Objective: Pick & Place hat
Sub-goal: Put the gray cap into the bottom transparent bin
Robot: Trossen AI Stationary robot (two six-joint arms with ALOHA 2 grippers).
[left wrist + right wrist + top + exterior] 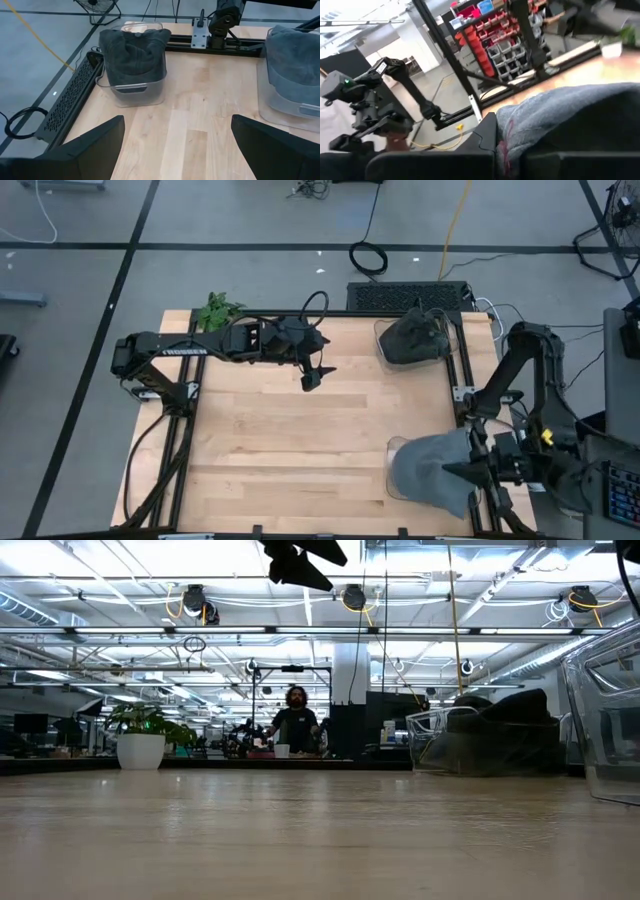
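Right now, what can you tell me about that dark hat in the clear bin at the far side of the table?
The dark hat looks like soft charcoal woven fabric, slumped and folded rather than shaped. It fills a clear plastic bin and bulges over its rim. The bin stands on the wooden table near its far right corner, beside the metal frame. Nothing grips it: the left gripper hovers open, apart from it.

The right arm's fingers pinch the edge of the grey cloth hat, and one fingertip shows above it. The nearer clear plastic bin is cut off by the low view's edge. The distant person is too small for detail.
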